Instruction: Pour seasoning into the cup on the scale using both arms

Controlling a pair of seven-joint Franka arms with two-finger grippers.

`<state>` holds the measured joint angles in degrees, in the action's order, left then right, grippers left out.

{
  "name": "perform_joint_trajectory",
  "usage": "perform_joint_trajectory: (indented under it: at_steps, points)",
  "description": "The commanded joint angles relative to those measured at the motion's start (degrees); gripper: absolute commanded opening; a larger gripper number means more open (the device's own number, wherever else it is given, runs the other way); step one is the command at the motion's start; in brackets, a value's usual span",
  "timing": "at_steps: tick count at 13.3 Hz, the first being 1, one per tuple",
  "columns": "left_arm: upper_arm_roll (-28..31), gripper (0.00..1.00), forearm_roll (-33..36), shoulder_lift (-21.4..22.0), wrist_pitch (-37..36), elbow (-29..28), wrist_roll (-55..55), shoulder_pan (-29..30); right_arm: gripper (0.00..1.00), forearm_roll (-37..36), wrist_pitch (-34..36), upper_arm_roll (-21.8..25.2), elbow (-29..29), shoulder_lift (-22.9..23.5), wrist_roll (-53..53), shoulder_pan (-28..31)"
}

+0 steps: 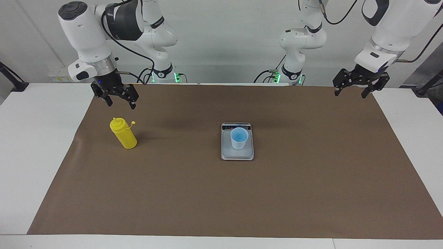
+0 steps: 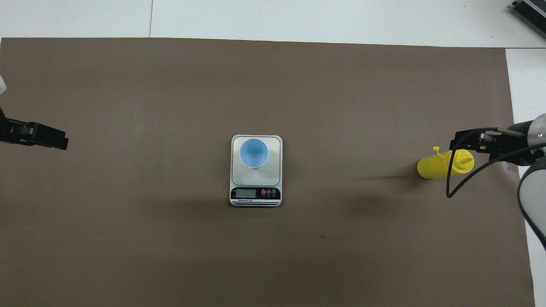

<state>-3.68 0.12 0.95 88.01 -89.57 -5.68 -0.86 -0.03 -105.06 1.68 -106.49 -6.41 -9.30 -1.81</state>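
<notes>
While the overhead view hides its fingers, right gripper (image 1: 120, 103) gapes above seasoning (image 1: 124, 134) | left gripper (image 1: 351, 91) seemingly wide, idle

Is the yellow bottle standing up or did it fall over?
Standing up. The yellow bottle rests on its base on the brown mat, nozzle on top, nothing touching it.

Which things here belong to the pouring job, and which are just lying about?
In the job:
- yellow bottle, upright, near the right arm's end
- blue cup, on the scale
- scale
- right gripper, open, over the bottle
- left gripper, open, waiting

Lying about:
- brown mat
- grey box at the table's corner
</notes>
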Motion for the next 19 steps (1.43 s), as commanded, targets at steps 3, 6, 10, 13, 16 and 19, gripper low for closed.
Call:
perform_joint_trajectory:
  at_steps: [3, 6, 10, 13, 16, 19]
  points:
    - [-0.5, 1.0, 0.1, 0.1, 0.6, -0.2, -0.4, 0.5, 1.0, -3.6, 8.2, 0.0, 10.8, 3.8, 0.2, -2.8]
    - [-0.5, 1.0, 0.1, 0.1, 0.6, -0.2, -0.4, 0.5, 1.0, -2.8, 11.6, -0.1, 14.1, 4.6, 0.2, -2.4]
    - [-0.5, 1.0, 0.1, 0.1, 0.6, -0.2, -0.3, 0.5, 1.0, -2.5, 13.7, 0.3, 15.1, 5.9, 0.9, -1.4]
    - [-0.5, 1.0, 0.1, 0.1, 0.6, -0.3, -0.3, 0.5, 1.0, -2.4, 13.7, 0.2, 13.7, 5.3, 0.8, -1.5]
    - [-0.5, 1.0, 0.1, 0.2, 0.6, -0.3, -0.3, 0.5, 1.0, -2.4, 12.8, 0.3, 10.5, 3.7, 0.9, -1.4]
    - [-0.5, 1.0, 0.1, 0.1, 0.6, -0.3, -0.3, 0.5, 1.0, -2.3, 12.2, 0.2, 10.1, 3.6, 1.5, -1.4]
